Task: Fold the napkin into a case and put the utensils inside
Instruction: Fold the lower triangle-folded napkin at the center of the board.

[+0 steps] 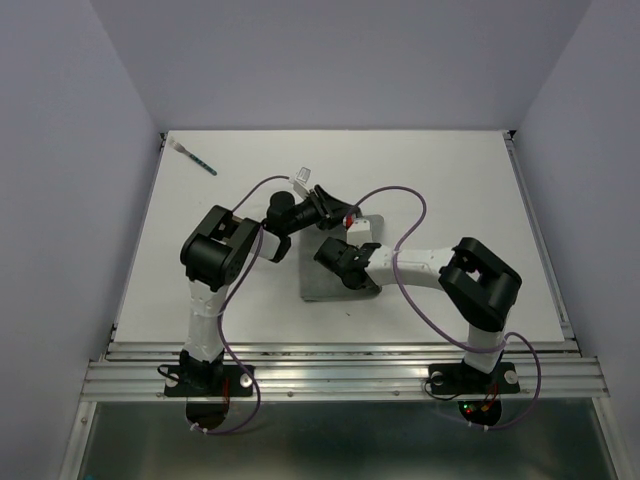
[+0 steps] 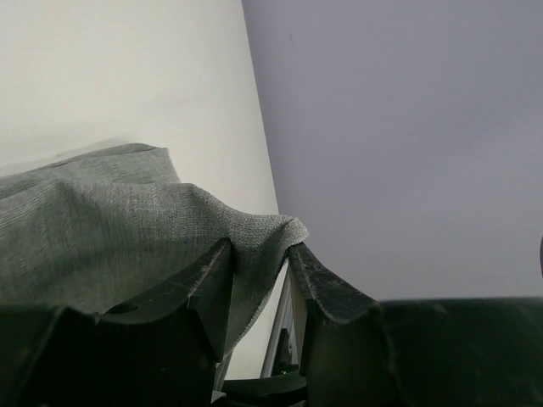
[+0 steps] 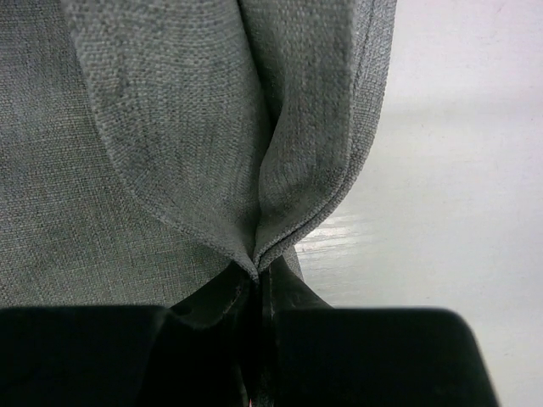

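1. A white table (image 1: 450, 180) fills the overhead view, walled on three sides, with both robot arms reaching in from its 6 o'clock edge.
2. The left arm (image 1: 215, 255) bends in from 7 o'clock and the right arm (image 1: 480, 285) from 5 o'clock; they meet over the middle of the tabletop.
3. The grey napkin (image 1: 325, 285) lies at the table's centre, a little toward 6 o'clock. It is partly folded and lifted into ridges under the two wrists.
4. The right gripper (image 3: 257, 275), over the middle of the cloth, has its fingers pressed together on a raised fold of the napkin, pinching two hemmed layers at their meeting point.
5. The left gripper (image 2: 261, 248), at the napkin's 12 o'clock edge, has its jaws spread. A corner of the napkin droops into the gap and rests against one finger (image 2: 204, 280), not clamped.
6. A teal-handled utensil (image 1: 196, 158) lies alone at the table's 11 o'clock corner, its pale end pointing outward, well apart from the napkin.
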### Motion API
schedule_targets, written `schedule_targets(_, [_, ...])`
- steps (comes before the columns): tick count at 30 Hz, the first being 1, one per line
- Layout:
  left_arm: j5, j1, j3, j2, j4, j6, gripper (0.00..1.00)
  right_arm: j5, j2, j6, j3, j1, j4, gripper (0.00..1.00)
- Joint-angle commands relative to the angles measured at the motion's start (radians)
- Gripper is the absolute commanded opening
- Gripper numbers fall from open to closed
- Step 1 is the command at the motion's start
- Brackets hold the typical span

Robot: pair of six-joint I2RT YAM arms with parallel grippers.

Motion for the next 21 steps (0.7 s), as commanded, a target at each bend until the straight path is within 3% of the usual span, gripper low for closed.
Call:
schedule_targets(1, [0.016, 0.021, -0.025, -0.045, -0.009, 0.04, 0.41, -0.071, 0.023, 0.02, -0.041, 0.0, 0.023, 0.07])
schedule_targets(6, [0.016, 0.025, -0.024, -0.048, -0.131, 0.115, 0.39, -0.077, 0.009, 0.017, -0.043, 0.0, 0.023, 0.07])
schedule_targets(21, [-0.018, 0.025, -0.015, -0.114, -0.29, 0.249, 0.38, -0.087, 0.001, 0.011, -0.06, 0.0, 0.028, 0.08])
